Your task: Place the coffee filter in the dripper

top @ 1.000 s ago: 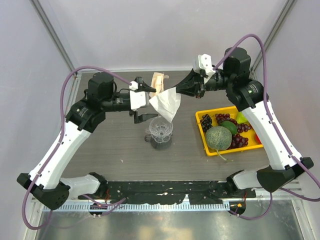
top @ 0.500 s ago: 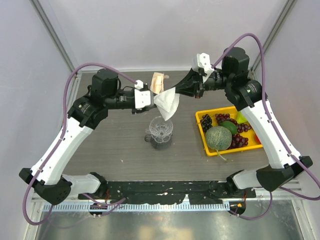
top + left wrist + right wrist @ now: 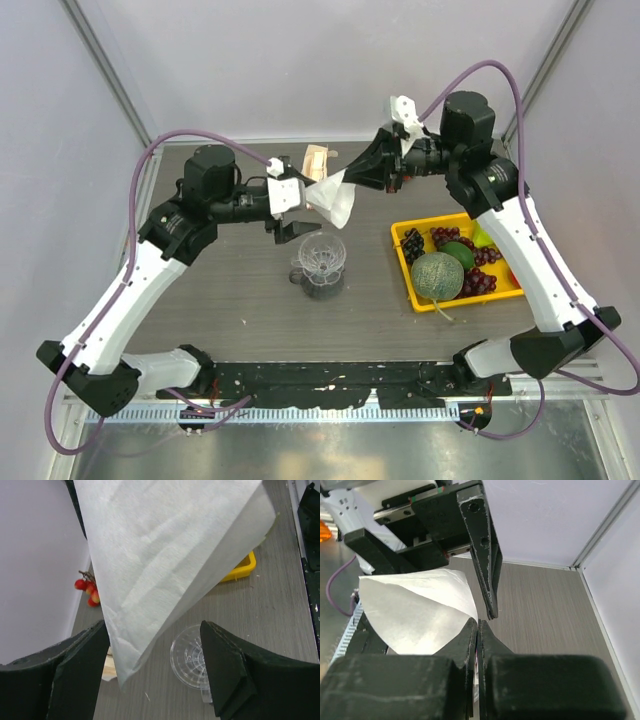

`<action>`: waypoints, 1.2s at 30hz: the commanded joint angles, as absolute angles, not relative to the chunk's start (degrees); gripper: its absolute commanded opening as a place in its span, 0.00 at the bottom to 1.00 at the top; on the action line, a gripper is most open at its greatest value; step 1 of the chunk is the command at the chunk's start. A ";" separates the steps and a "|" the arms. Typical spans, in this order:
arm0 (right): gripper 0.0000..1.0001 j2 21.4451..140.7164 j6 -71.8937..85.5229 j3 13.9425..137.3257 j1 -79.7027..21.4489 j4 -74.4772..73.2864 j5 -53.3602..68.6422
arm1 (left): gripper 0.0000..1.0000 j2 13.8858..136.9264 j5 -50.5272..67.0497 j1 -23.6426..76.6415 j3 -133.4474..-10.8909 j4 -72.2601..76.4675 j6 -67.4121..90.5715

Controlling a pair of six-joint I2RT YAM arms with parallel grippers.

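Note:
The coffee filter point(image 3: 337, 202) is a white paper fan hanging in the air above the table. My right gripper point(image 3: 350, 180) is shut on its upper corner; in the right wrist view the fingertips point(image 3: 478, 629) pinch the filter point(image 3: 415, 615). My left gripper point(image 3: 298, 207) is open, and the filter's left edge point(image 3: 165, 555) hangs between its fingers point(image 3: 75, 675) without being gripped. The clear ribbed dripper point(image 3: 322, 262) stands on the table just below and in front of the filter. It also shows in the left wrist view point(image 3: 192, 655).
A yellow tray point(image 3: 398, 238) holding a melon point(image 3: 437, 276), grapes and other fruit sits at the right. A beige pack point(image 3: 316, 162) lies at the back behind the filter. Red cherries point(image 3: 87, 590) lie by the wall. Walls enclose the table on three sides.
My left gripper has hardly moved, and the filter's edge now lies between its open fingers. My right gripper has kept the filter at about the same height.

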State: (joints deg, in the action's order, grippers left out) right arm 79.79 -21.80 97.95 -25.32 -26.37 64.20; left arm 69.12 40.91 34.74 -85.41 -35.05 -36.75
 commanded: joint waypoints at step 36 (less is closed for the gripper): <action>0.05 88.33 42.19 92.99 -18.98 5.98 62.58 | 0.47 71.28 34.45 29.44 -79.72 -5.27 -38.41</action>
